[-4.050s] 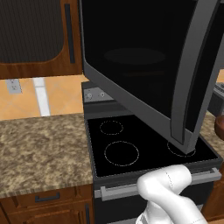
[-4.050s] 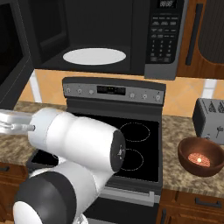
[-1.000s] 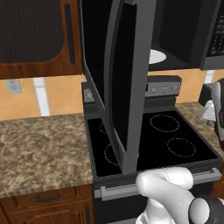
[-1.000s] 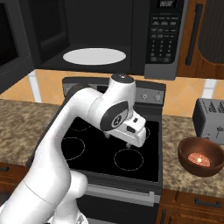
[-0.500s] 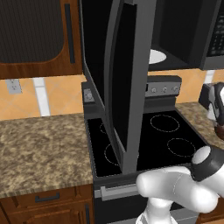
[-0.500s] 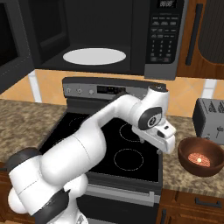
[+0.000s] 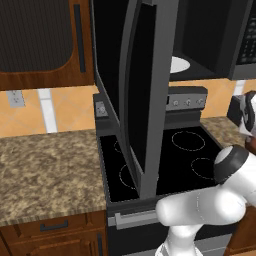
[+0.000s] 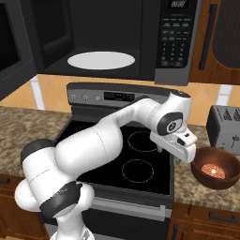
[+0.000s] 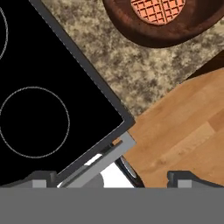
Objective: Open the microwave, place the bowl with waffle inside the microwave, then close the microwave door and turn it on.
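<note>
I see the bowl (image 8: 215,169) on the granite counter (image 8: 206,197) right of the stove (image 8: 126,161), a waffle (image 9: 157,9) inside it; the hand view and the right base view reveal the waffle's grid. The gripper (image 8: 185,149) hangs just left of the bowl's rim, jaws spread wide, holding nothing. The microwave door (image 7: 145,90) stands swung out, its edge over the cooktop. The cavity of the microwave (image 8: 108,37) with its white turntable (image 8: 101,60) is unobstructed.
</note>
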